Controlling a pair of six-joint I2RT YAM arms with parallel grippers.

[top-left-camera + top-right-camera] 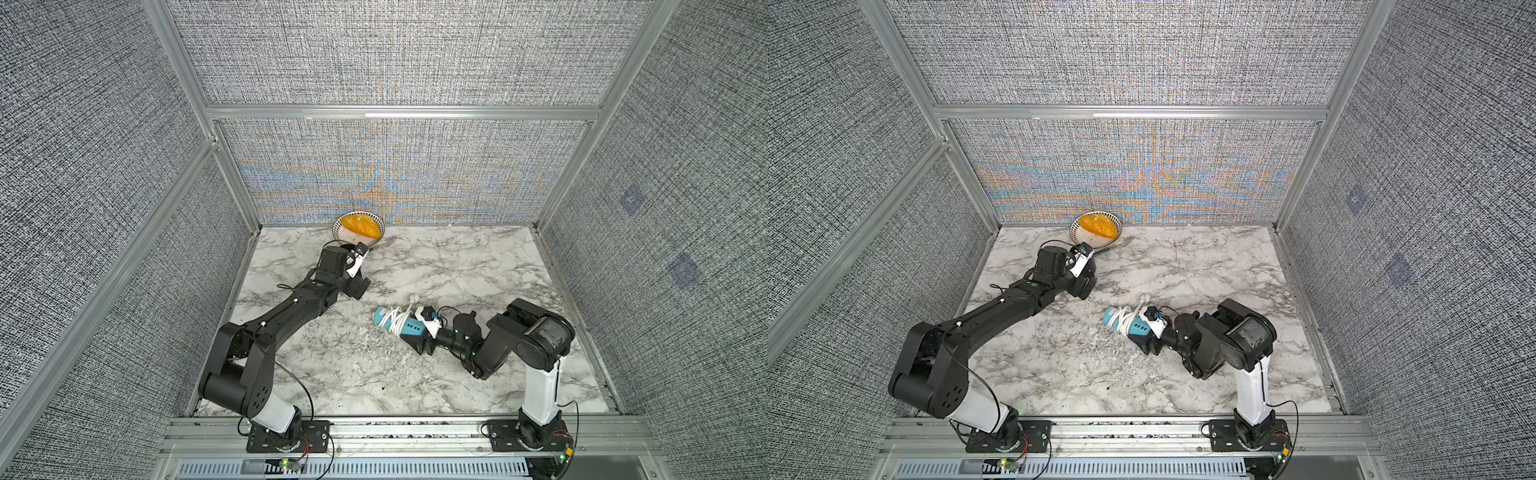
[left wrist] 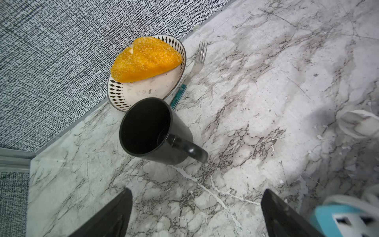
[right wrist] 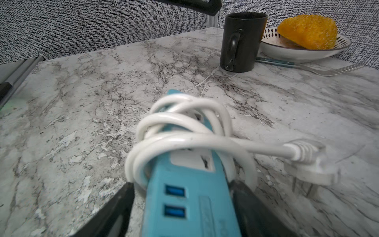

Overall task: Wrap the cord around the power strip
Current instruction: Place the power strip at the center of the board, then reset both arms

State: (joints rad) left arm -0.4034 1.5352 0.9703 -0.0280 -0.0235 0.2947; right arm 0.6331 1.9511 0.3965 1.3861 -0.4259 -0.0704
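The right gripper (image 3: 181, 184) straddles the USB end of the power strip (image 3: 190, 207), which lies on the marble tabletop (image 3: 82, 102). Its jaws are open, and a gap shows between one finger and the strip. The cord (image 3: 184, 141) is coiled around the strip's middle, with its plug (image 3: 313, 164) just beside. Farther back, the left gripper (image 2: 196, 190) hovers wide open and empty, near a black mug (image 2: 147, 127) and a plate (image 2: 119, 96).

Smooth, glossy white cord (image 3: 184, 141) is lying coiled over matt blue plastic power strip (image 3: 201, 184); marble-look bench (image 3: 82, 102) is showing scuffs.
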